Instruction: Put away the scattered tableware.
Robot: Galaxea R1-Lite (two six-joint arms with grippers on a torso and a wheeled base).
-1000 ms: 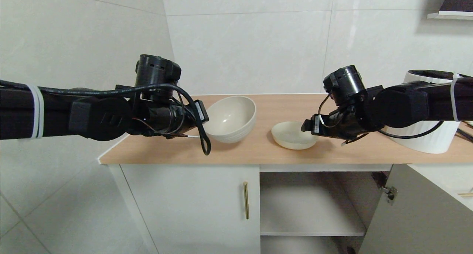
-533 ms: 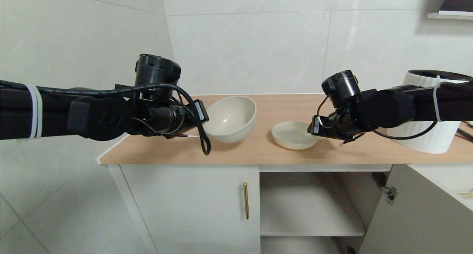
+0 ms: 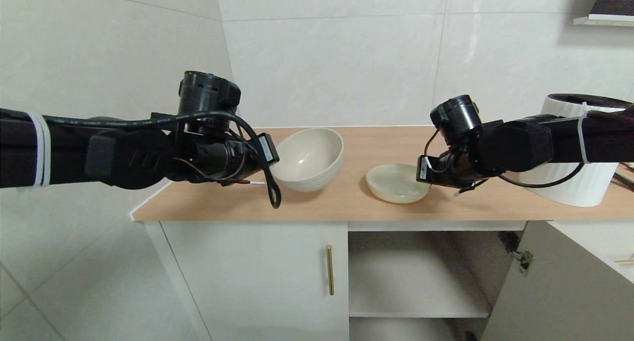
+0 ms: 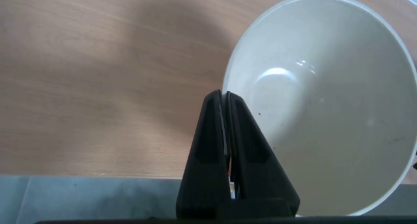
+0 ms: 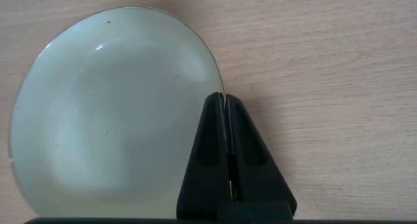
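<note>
Bowl [image 3: 309, 157] rim — pinched by left gripper [image 4: 225, 101] | plate [image 3: 394, 183] rim — pinched by right gripper [image 5: 225, 101]

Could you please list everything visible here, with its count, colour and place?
countertop: 1, light wood, on top of the cabinet
bowl: 1, cream, deep, tilted, on the countertop's left half
dish: 1, cream, shallow, on the countertop to the right of the bowl
container: 1, white and ribbed with a dark rim, at the countertop's right end
closed door: 1, white, below the bowl
handle: 1, gold, on the closed door
open door: 1, off-white, swung out at the right
shelf: 1, white, inside the open compartment
left gripper: 1, black, shut on the bowl's rim
right gripper: 1, black, shut on the dish's rim
</note>
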